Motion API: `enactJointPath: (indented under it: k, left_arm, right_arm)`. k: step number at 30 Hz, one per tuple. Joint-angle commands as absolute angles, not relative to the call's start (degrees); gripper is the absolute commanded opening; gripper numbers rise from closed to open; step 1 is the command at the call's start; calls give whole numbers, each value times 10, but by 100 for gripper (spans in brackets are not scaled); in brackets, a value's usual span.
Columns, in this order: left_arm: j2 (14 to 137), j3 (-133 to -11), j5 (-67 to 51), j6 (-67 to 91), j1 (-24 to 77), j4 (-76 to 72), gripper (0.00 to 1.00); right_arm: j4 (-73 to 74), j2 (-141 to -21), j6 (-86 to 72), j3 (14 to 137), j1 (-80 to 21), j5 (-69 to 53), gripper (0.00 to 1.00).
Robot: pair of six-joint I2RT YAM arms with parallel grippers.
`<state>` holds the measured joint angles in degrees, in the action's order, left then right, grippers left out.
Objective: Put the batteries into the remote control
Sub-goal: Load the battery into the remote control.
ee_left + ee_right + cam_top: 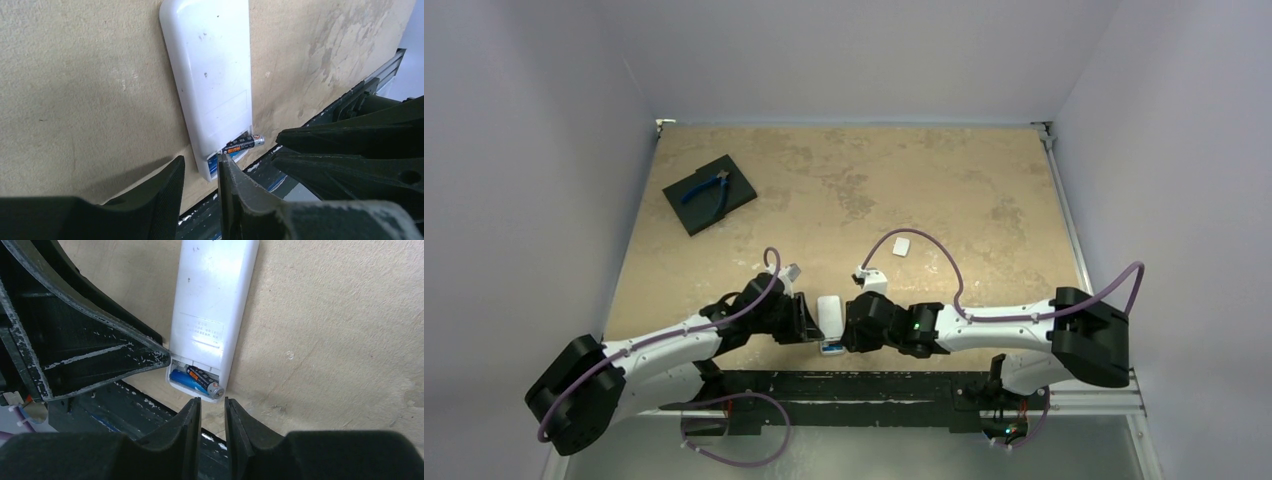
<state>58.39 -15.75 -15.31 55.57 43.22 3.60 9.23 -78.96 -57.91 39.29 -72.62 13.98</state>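
The white remote control (829,312) lies back up near the table's front edge, between my two grippers, with its battery bay open at the near end. In the right wrist view the blue battery (186,379) lies seated in the bay of the remote control (215,300). The black battery (202,379) lies askew above it, its metal end poking over the rim. My left gripper (200,172) is open, with one fingertip (223,159) at the bay's edge beside the black battery (243,144). My right gripper (212,407) is slightly open and empty, just short of the bay.
A small white battery cover (901,245) lies on the table beyond the right arm. Blue-handled pliers (709,190) rest on a black square pad (734,170) at the far left. The dark base rail (844,385) runs right in front of the remote's near end.
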Motion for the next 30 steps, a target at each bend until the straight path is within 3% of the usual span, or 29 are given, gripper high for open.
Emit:
enactJointPath:
  k: [1,14,30]
  left_arm:
    - [590,-148,-156,562,435,9,28]
    - [595,-145,-156,565,435,-13,25]
    - [621,-147,-151,566,435,-29,36]
  right_arm:
    - [74,-794,-590,402,-723,144,30]
    - [76,-811,-590,413,-723,148,30]
    - [71,-821,-584,419,-723,144,28]
